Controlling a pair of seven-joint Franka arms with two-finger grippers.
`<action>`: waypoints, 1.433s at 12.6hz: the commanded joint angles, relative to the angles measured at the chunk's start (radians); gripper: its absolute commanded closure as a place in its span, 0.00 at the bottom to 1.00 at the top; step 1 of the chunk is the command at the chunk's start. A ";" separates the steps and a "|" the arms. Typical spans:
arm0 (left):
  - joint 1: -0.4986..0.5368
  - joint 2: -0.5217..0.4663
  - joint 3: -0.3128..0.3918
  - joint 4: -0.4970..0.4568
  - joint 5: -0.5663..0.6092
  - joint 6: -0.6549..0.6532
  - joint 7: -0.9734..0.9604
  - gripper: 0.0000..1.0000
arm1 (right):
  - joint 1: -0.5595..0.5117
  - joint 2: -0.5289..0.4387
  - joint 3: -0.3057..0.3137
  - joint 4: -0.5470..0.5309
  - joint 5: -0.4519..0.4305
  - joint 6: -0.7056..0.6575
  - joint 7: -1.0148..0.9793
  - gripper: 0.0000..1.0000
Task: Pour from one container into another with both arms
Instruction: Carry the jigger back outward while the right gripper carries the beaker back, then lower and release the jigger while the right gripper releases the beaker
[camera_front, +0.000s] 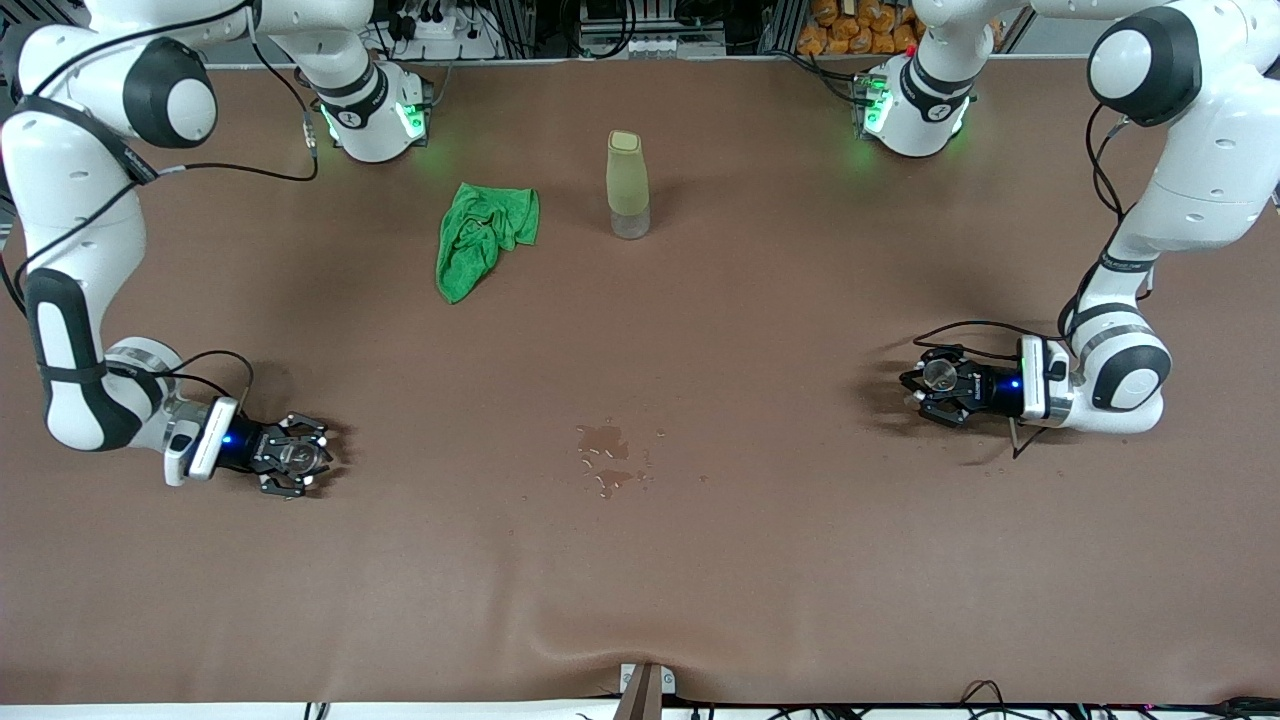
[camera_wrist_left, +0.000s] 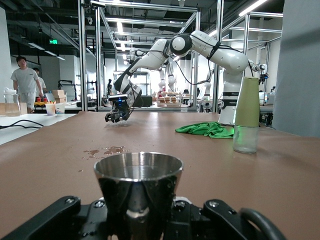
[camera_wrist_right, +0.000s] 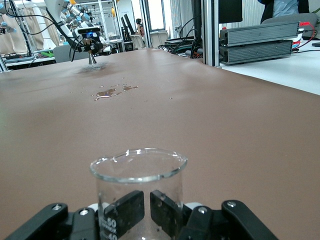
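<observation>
My left gripper (camera_front: 935, 388) is low at the left arm's end of the table, shut on an upright steel cup (camera_front: 940, 375). In the left wrist view the steel cup (camera_wrist_left: 138, 182) fills the space between the jaws of the left gripper (camera_wrist_left: 138, 212). My right gripper (camera_front: 292, 458) is low at the right arm's end, shut on a clear glass beaker (camera_front: 298, 456). The right wrist view shows the beaker (camera_wrist_right: 138, 182) upright, and the black pads (camera_wrist_right: 127, 212) of the right gripper (camera_wrist_right: 150, 212) show through the glass. Both containers stand far apart.
A small water spill (camera_front: 605, 455) wets the brown table (camera_front: 700, 560) midway between the grippers. Farther from the front camera stand a tall yellowish bottle (camera_front: 628, 185) and a crumpled green cloth (camera_front: 482, 238). The arm bases (camera_front: 375, 115) line that edge.
</observation>
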 joint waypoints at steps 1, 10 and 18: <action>0.033 0.026 -0.008 0.001 0.014 -0.014 0.050 1.00 | -0.018 0.024 0.011 0.033 0.008 -0.017 -0.011 1.00; 0.057 0.051 -0.007 0.005 0.014 -0.014 0.047 0.78 | -0.023 0.041 0.010 0.051 0.009 -0.015 -0.022 0.00; 0.060 0.053 0.035 0.042 0.026 -0.014 -0.024 0.00 | -0.008 -0.083 0.005 0.053 -0.095 -0.065 0.269 0.00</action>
